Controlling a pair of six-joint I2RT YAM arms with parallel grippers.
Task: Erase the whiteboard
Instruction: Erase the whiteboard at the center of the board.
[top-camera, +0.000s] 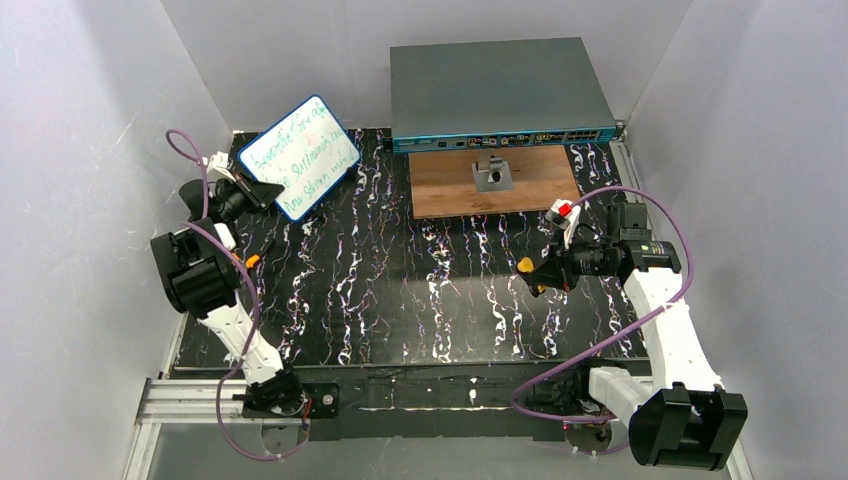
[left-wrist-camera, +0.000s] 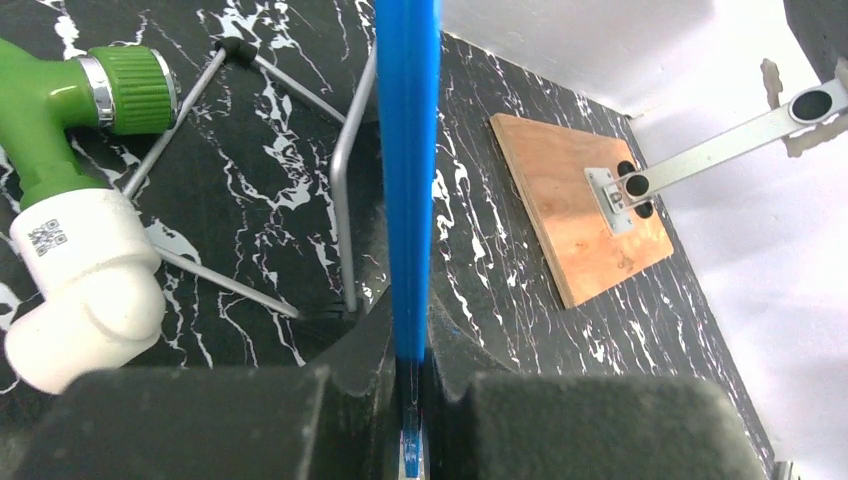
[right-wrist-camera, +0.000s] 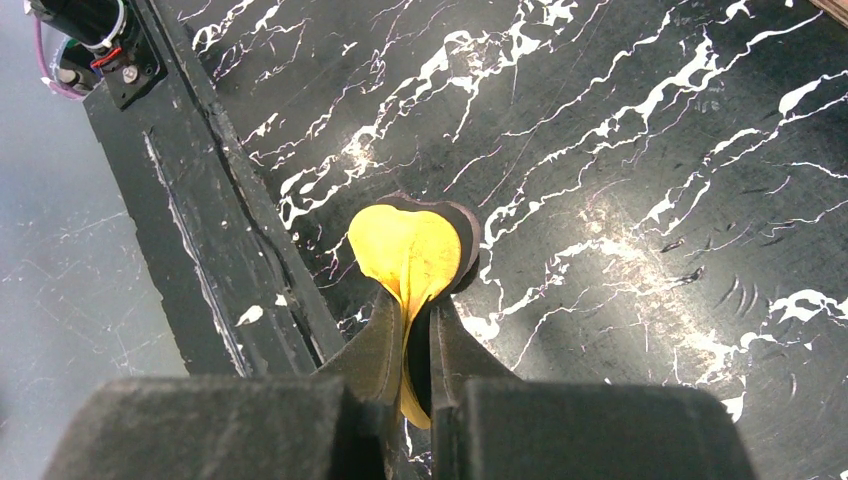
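Note:
The whiteboard (top-camera: 300, 155), blue-rimmed with green handwriting on it, stands tilted at the back left of the marbled black table. My left gripper (top-camera: 262, 190) is shut on its lower left edge. The left wrist view shows the board edge-on as a blue rim (left-wrist-camera: 407, 180) pinched between the fingers of that gripper (left-wrist-camera: 410, 370). My right gripper (top-camera: 530, 278) hovers right of centre, well away from the board. It is shut on a round yellow and black eraser pad (right-wrist-camera: 410, 255), which is folded between the jaws of the right gripper (right-wrist-camera: 418, 325).
A large grey box with ports (top-camera: 500, 92) sits at the back. In front of it lies a wooden board (top-camera: 490, 190) carrying a metal bracket (top-camera: 493, 175). Behind the whiteboard are a wire stand (left-wrist-camera: 340, 200) and a green and white pipe fitting (left-wrist-camera: 70, 200). White walls enclose the table.

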